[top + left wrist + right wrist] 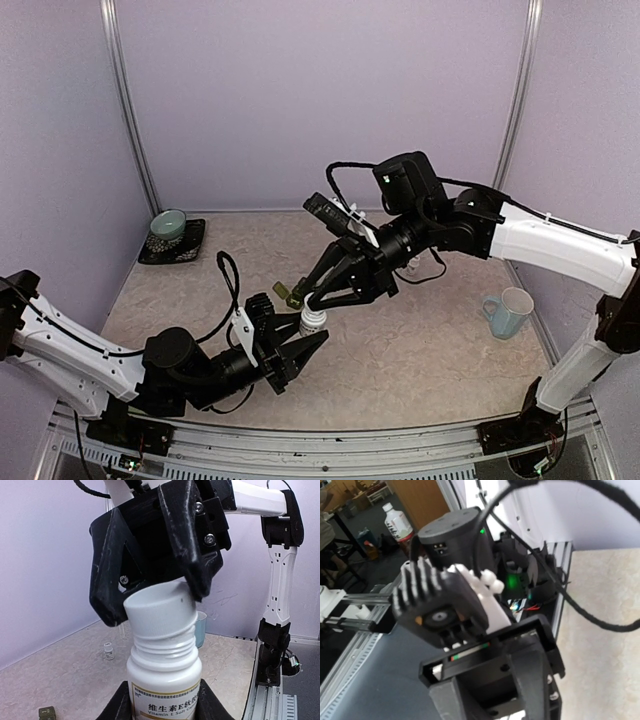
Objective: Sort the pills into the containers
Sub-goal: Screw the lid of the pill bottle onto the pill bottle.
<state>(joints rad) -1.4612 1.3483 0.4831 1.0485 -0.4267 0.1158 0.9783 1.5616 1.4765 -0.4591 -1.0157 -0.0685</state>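
Observation:
My left gripper [300, 332] is shut on a white Vitamin E bottle [165, 680], holding it upright well above the table. From above, my right gripper [312, 299] is shut on the bottle's white cap [160, 611], one black finger on each side. The cap sits slightly tilted, with the neck threads bare beneath it. The dark green containers [288, 293] lie on the table just behind and left of the bottle, and one corner [47, 712] shows in the left wrist view. No pills are in view. The right wrist view shows mostly the left arm's wrist.
A pale blue mug [508, 312] stands at the right of the table. At the back left corner a pale green bowl [168, 225] sits on a dark mat. A tiny vial [108, 651] stands on the table beyond the bottle.

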